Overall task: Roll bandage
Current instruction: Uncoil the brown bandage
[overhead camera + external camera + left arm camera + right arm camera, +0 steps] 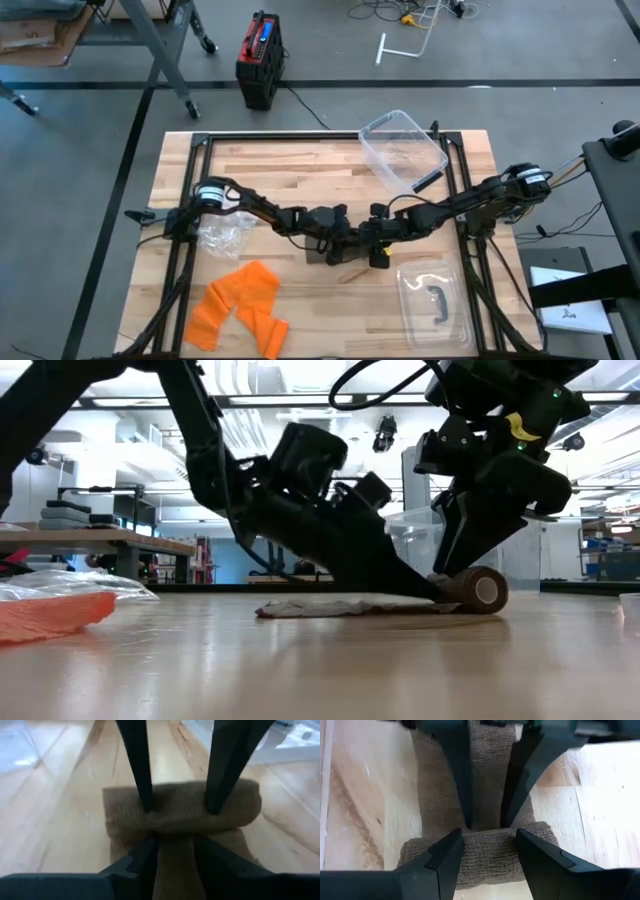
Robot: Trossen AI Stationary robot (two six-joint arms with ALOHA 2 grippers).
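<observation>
A brown bandage lies at the table's middle. Part of it is wound into a roll (486, 589), and its flat strip (340, 607) lies unrolled on the table toward the left arm. The roll lies crosswise in both wrist views (185, 807) (485, 855). My left gripper (175, 851) is open and slants down from the table's left, with its tips where the strip meets the roll. My right gripper (490, 845) is open and comes down on the roll from the table's right. In the high view the two grippers (352, 240) meet and hide the roll. My left gripper presses its two spread fingertips (467, 820) onto the flat strip right at the foot of the roll, slanting down from the table's left along the strip. The strip lies flat on the table under them. My right gripper rests its two spread fingertips (146, 805) on the roll's upper side (175, 800), near its middle, coming steeply from above and the table's right. The fingers lie across the roll, which rests on the table.
An orange bandage (240, 305) and a crumpled clear bag (222, 235) lie at the near left. A clear tub (400, 150) stands at the far right and its lid (435, 300) lies at the near right. Bare wood shows near the front middle.
</observation>
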